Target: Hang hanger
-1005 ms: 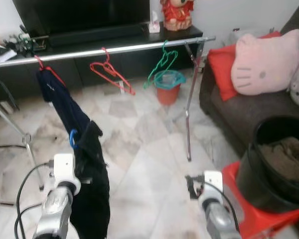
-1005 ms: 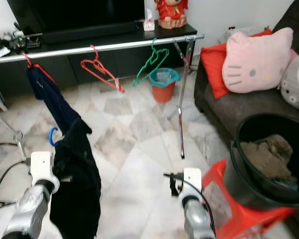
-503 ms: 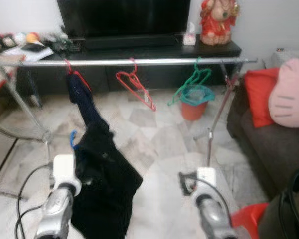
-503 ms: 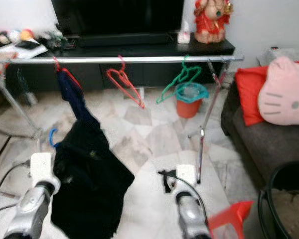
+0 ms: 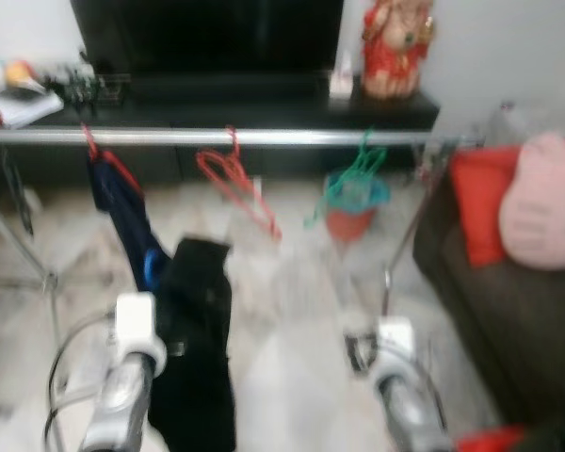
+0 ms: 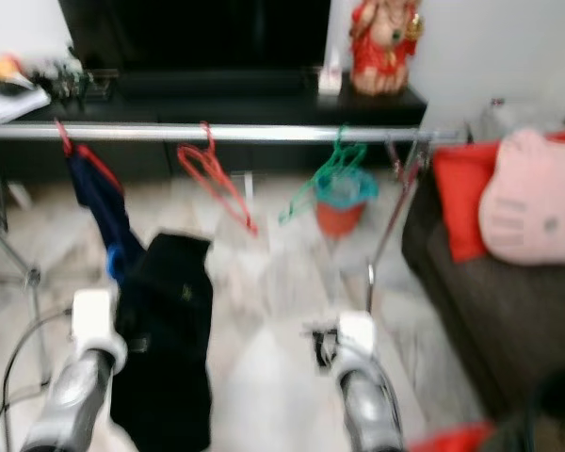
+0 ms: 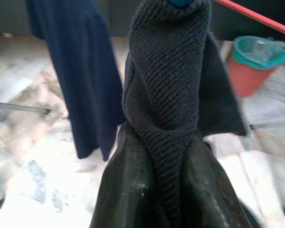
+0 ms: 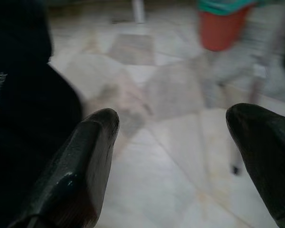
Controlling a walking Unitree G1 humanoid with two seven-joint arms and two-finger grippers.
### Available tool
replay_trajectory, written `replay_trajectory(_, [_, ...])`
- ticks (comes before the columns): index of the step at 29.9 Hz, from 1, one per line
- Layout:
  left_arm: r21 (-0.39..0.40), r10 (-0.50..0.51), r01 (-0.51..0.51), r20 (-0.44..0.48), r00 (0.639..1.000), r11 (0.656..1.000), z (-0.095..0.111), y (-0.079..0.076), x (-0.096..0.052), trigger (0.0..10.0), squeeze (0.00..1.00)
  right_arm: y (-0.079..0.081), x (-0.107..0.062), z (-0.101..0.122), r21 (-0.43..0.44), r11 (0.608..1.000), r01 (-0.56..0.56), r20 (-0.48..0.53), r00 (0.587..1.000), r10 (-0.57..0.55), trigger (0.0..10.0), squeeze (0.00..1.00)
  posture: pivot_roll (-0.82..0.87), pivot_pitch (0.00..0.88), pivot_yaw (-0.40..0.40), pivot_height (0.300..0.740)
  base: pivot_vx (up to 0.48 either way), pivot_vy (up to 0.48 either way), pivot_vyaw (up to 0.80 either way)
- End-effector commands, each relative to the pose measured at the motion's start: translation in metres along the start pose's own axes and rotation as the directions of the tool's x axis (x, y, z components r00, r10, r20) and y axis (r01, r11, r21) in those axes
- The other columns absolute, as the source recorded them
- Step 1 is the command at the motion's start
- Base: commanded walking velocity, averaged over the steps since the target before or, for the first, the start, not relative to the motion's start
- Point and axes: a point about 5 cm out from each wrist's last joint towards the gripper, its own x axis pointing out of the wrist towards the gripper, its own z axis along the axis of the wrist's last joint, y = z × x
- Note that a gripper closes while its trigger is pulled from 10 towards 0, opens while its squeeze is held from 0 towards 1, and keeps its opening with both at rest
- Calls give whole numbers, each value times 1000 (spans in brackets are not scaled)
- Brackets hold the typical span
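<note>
- Left end effector (image 7: 164,190), low in the frame's lower left, has its fingers clamped on a black garment (image 5: 196,348) on a blue hanger (image 5: 153,267).
- Right end effector (image 8: 180,156), lower centre, is spread wide and holds nothing.
- Across the upper frame, a silver rail (image 5: 264,137) carries a navy garment (image 5: 122,212), a red hanger (image 5: 234,179) and a green hanger (image 5: 350,177).
</note>
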Motion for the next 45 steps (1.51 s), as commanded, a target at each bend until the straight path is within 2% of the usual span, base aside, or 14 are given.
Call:
replay_trajectory(1, [12,-1,1,36,999,1000,6,-2,2,10000,0,-9,0,1,-2,1000,20,0,1000,-20,10000,0,-9,0,11,740,360,0,800])
replay_trajectory(18, [8,-9,9,28,1000,1000,3,-10,1,10000,0,-11,0,0,13,1000,14,-14,1000,-14,10000,0,-7,0,-4,740,359,0,67])
replay_trajectory(27, [33,-33,33,3,999,999,-1,-14,0,10000,0,-12,-3,-5,12,1000,18,-34,999,-17,10000,0,-8,0,-11,740,0,0,0])
replay_trajectory(37, [53,-50,48,33,998,997,17,-20,12,10000,0,-14,-4,-10,10,1000,29,-62,998,-28,10000,0,-8,0,-19,740,0,0,0])
replay_trajectory(45, [100,-41,39,23,999,994,21,-24,19,10000,0,-15,-6,-14,9,999,43,-79,996,-42,10000,0,-8,0,-17,740,0,-48,0])
